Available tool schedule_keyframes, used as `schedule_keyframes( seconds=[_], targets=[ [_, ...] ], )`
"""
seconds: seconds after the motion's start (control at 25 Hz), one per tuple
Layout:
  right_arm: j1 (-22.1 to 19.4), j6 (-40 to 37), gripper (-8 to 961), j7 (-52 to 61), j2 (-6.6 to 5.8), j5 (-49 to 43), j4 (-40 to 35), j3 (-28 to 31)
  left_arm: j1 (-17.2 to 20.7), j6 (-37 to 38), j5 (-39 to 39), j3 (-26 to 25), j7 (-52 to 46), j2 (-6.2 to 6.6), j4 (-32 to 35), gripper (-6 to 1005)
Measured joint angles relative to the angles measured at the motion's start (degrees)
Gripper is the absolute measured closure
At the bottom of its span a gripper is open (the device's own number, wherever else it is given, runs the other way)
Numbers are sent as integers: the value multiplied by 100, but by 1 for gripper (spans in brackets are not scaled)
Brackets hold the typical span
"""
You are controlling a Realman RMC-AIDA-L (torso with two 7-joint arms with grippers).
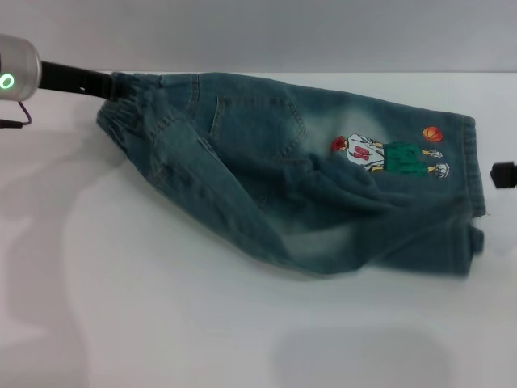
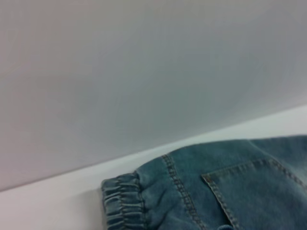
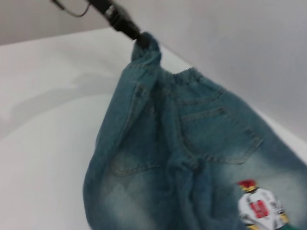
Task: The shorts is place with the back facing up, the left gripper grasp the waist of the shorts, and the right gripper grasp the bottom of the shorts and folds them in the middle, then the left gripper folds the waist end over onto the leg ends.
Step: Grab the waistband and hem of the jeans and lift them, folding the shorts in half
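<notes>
Closest to the robot, the white table is bare cloth-free surface in front of the denim shorts, with a faint shadow on it. The shorts lie across the middle of the table, not yet doubled lengthwise, the near edge running diagonally down toward the leg hems. Beyond that edge, toward the hems, a printed basketball player shows on the fabric, and a back pocket sits between the print and the waist.

Past the leg hems, off the end of the shorts, only a small dark piece of the right gripper shows; it looks clear of the cloth, and I cannot tell how its fingers are set.

Farthest back, at the waist end, the left gripper is pinched tight on the elastic waistband, with that corner lifted and bunched.

The risk I see is in carrying the waist over to the hems: with only one corner gripped, the loose half could sag and drag, landing skewed. A thin pinch on gathered elastic might also slip mid-swing.
</notes>
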Motion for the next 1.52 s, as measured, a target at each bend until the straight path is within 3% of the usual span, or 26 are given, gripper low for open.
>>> schedule_keyframes(
  seconds=[0.36, 0.52, 0.76, 1.08, 1.28, 1.52],
  targets=[
    [2, 360, 927, -347, -41, 479, 467, 392, 98, -355, -322, -199, 26, -6, 33, 950],
    [27, 485, 908, -352, -27, 444, 594, 347, 98, -376, -358, -168, 28, -10, 27, 950],
    [51, 1005, 880, -305, 96, 242, 786, 108, 72, -408, -361, -160, 33, -17, -15, 950],
    [232, 1524, 842, -50, 112, 121, 1566, -211, 55, -431, -361, -149, 4, -20, -38, 950],
    [234, 1744, 672, 511, 113, -288, 1613, -412, 43, -394, -360, -145, -15, -20, -39, 950],
    [183, 1514, 462, 1835, 99, -532, 1096, -559, 41, -384, -360, -145, -22, -19, -39, 950]
  ],
)
